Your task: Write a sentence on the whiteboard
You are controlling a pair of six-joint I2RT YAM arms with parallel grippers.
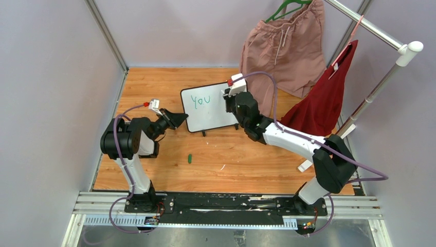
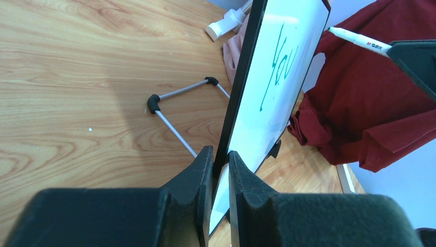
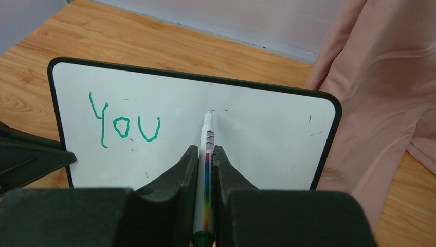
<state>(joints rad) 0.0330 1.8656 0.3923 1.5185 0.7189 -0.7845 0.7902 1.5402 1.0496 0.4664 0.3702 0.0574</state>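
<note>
We find the whiteboard (image 1: 208, 108) standing upright on its feet at mid-bench (image 1: 241, 154). It has a white face, a thin black frame and rounded corners. The sentence (image 3: 124, 126) reads "You" in green at upper left. The left claw (image 2: 220, 156) is clamped on the board's left edge. The right claw (image 3: 206, 150) grips a marker (image 3: 207, 135), its tip at the face right of the word; we cannot tell contact.

Pink shorts (image 1: 280, 49) are hanging from a green hanger (image 1: 277, 12) at the back. A red cloth (image 1: 324, 98) is draping from a rail (image 1: 380, 32). A small green object (image 1: 190, 158) is lying on the tabletop (image 1: 247, 164).
</note>
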